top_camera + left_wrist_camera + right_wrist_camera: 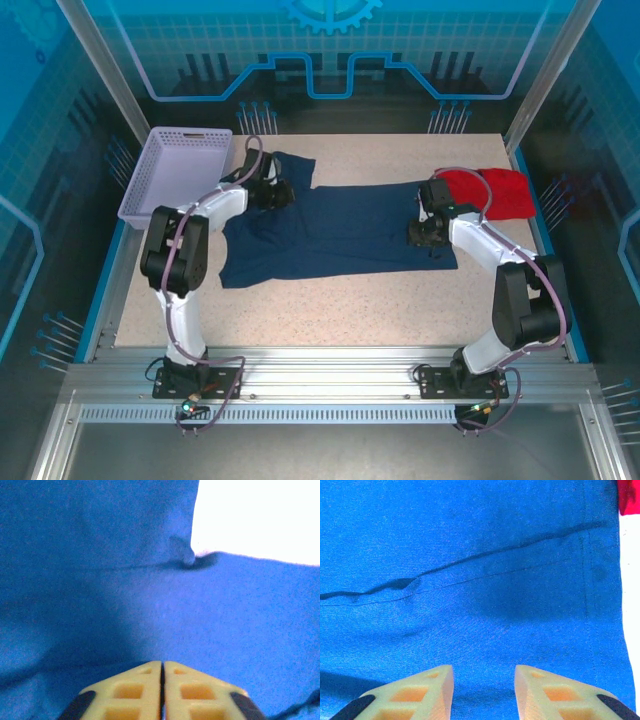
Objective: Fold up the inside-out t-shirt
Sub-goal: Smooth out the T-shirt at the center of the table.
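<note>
1. A lavender basket [175, 170] is sitting at the far left corner of the table [330, 310].
2. The left gripper [274, 194] is hanging over the left end of the inside-out t-shirt [340, 235]. In the left wrist view its fingers [135, 692] are pressing flat together above the blue cloth [100, 580]. Whether any cloth is being pinched cannot be told.
3. The t-shirt is lying spread at mid-table, its long axis running left to right. One sleeve [293, 166] is jutting toward the far edge at the left end. The left end is carrying the collar.
4. The right gripper [429, 234] is hovering at the shirt's right end, jaws standing partly open over a stitched edge [590, 580].
5. A red garment [495, 192] is lying just beside that end.
</note>
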Motion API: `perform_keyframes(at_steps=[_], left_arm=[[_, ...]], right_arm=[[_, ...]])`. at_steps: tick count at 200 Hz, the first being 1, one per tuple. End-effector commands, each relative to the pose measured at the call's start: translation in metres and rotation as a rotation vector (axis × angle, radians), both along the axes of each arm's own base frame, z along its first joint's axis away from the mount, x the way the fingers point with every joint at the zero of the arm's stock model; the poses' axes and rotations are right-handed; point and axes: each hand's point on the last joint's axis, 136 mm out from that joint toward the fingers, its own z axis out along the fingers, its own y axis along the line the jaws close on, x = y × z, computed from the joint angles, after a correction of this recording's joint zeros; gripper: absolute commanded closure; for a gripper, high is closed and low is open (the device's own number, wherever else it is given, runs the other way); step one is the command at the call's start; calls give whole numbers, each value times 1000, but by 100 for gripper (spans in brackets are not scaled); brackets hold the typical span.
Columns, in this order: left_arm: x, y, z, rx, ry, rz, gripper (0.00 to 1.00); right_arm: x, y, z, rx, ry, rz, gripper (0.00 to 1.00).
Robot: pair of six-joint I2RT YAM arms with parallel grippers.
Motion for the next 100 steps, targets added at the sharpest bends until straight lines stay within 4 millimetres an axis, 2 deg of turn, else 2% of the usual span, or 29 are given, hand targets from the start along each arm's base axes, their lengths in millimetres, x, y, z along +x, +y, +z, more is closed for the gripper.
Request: perform_keyframes(at_steps=[1, 22, 43, 52, 76, 100], left_arm=[[13, -7, 6, 20, -6, -43, 75], [12, 5, 21, 50, -38, -25, 59], [-15, 23, 22, 36, -34, 25, 51], [-30, 30, 18, 34, -21, 44, 49], [-67, 44, -10, 44, 62, 64, 47], [-78, 49, -30, 70, 110, 47, 47]], right_arm=[[0, -2, 4, -9, -7, 0, 62], [-1, -5, 11, -20, -22, 1, 62], [0, -5, 14, -18, -31, 1, 62], [0, -3, 13, -13, -30, 1, 62], [3, -1, 9, -1, -23, 4, 62], [5, 2, 5, 10, -16, 7, 62]])
